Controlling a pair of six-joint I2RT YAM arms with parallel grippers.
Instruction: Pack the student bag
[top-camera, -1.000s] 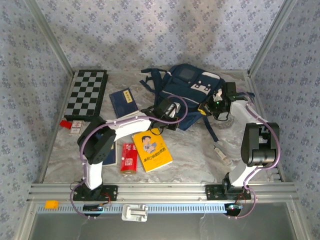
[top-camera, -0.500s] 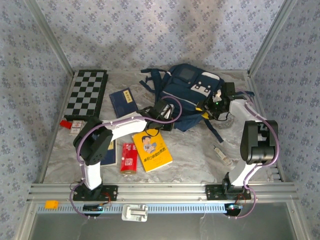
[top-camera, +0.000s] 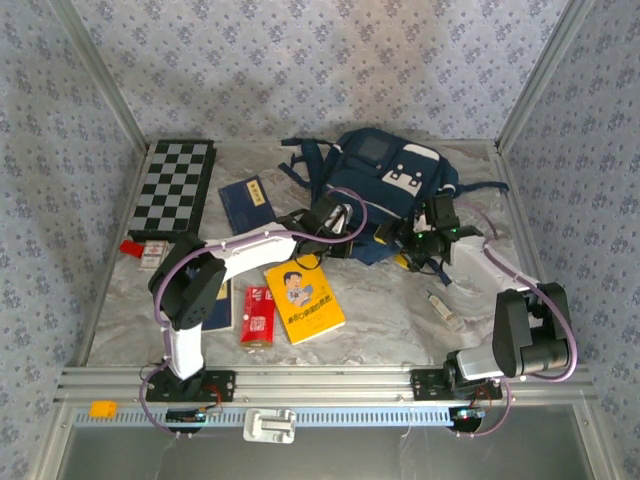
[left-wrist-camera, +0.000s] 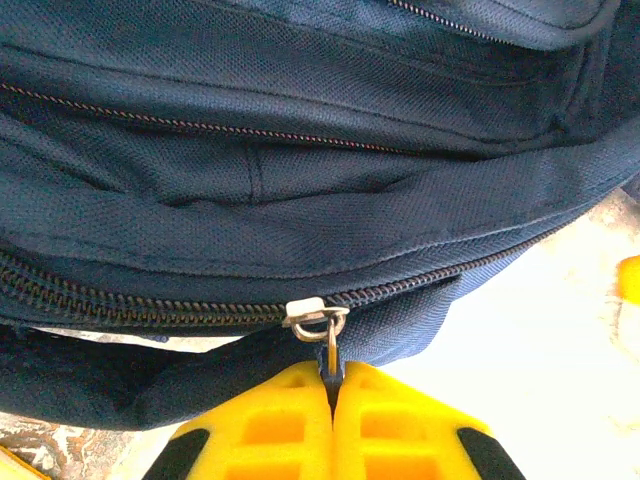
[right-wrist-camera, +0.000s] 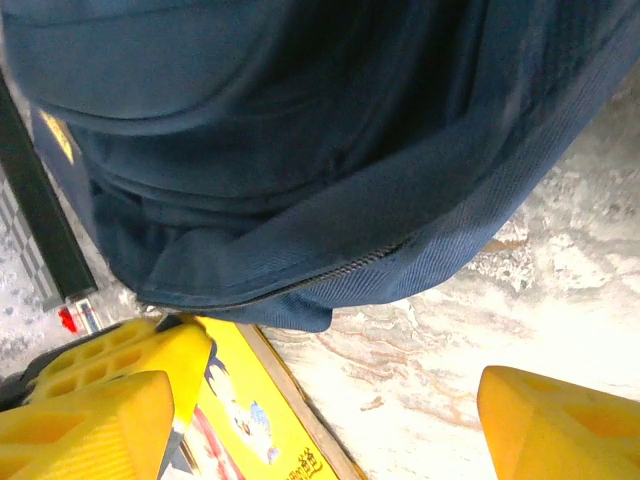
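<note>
**student bag** (top-camera: 385, 185): navy, lying at the far middle of the table (top-camera: 400, 310), near edge toward the arms. i cannot tell on which side of the slider (left-wrist-camera: 316, 312) the zipper track (left-wrist-camera: 150, 305) is parted.

**left gripper** (left-wrist-camera: 332, 392): yellow fingers clenched on the metal zipper pull (left-wrist-camera: 331, 350), just under the slider.

**right gripper** (right-wrist-camera: 328, 390): jaws spread wide, nothing held, low by the bag's near edge.

**step, as judged:** unzipping the main compartment.

**handling:**
- draw the pull along the line of the teeth, not outward from the cloth.
- let the free gripper pin the fabric beside the track so the bag does not drag.
- the thin tab may slip from the pads.

**waiting on the table:** yellow book (top-camera: 304, 302), blue notebook (top-camera: 250, 203), chessboard (top-camera: 177, 186).
</note>
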